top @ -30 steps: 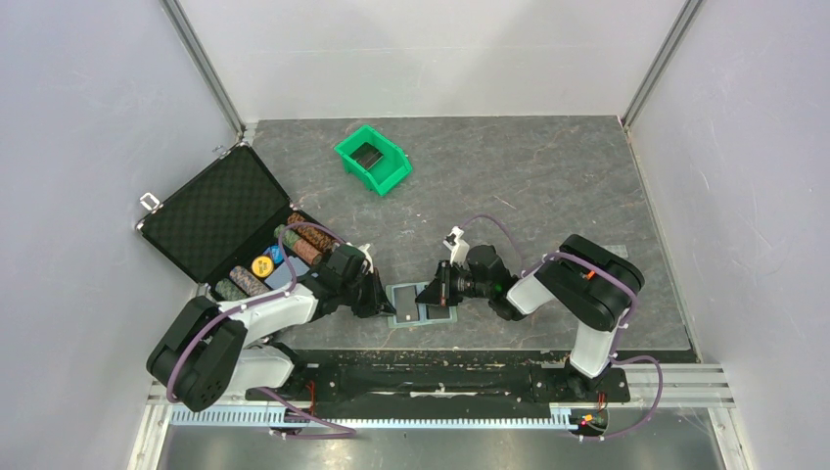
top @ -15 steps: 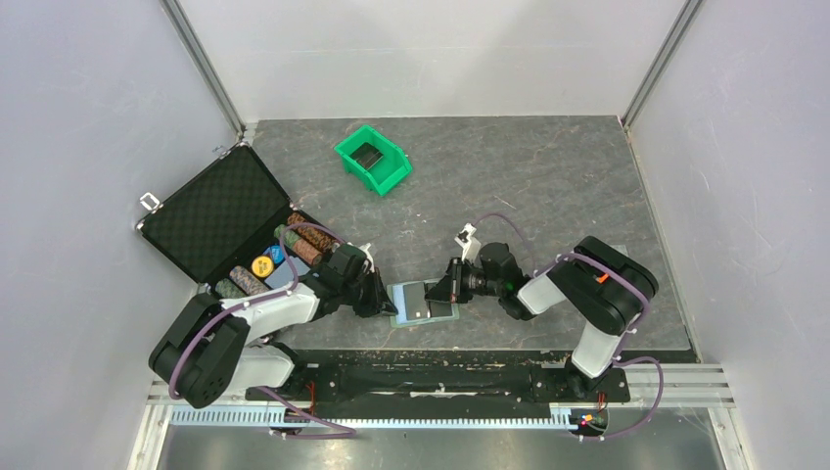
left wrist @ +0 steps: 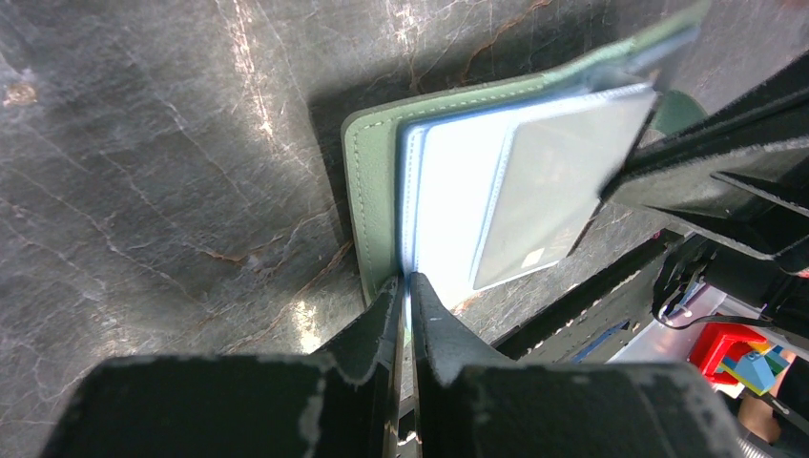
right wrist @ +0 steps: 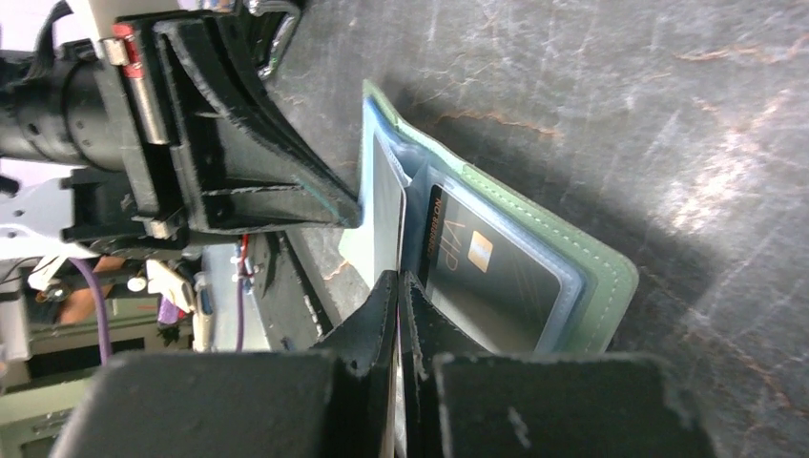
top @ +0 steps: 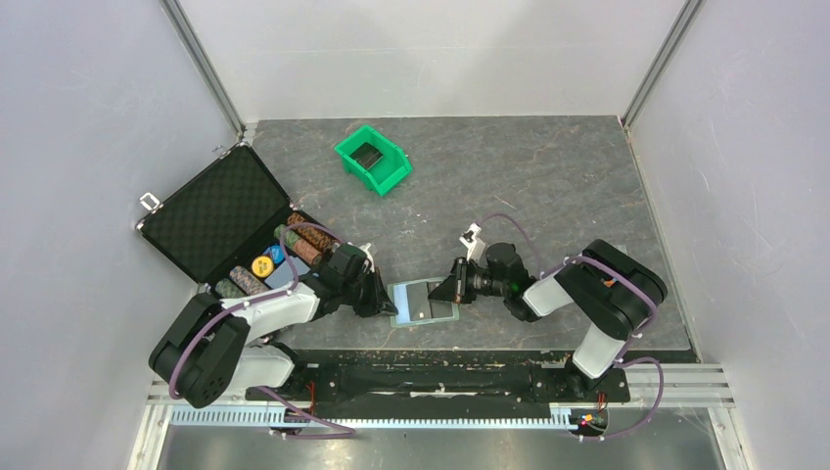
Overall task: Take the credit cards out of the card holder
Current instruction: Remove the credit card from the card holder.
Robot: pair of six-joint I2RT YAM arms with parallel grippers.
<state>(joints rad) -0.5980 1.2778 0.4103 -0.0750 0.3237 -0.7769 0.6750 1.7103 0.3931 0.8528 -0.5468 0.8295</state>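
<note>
While the card holder (top: 401, 305) lies open on the table (top: 548, 176) between the arms, the top view shows the right gripper (top: 448, 292) drawn further right than a second ago. The left wrist view has the left gripper (left wrist: 405, 286) pinched tight on the holder's edge. In the right wrist view the right gripper's jaws are clamped on one credit card (right wrist: 389, 215), beside a dark VIP card (right wrist: 487, 272) in its sleeve.

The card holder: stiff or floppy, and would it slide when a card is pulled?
Probably floppy: the card holder is thin and stitched, and one flap stands raised. Unheld it would likely slide or lift; the left gripper pinches its edge while the right gripper grips a credit card.
</note>
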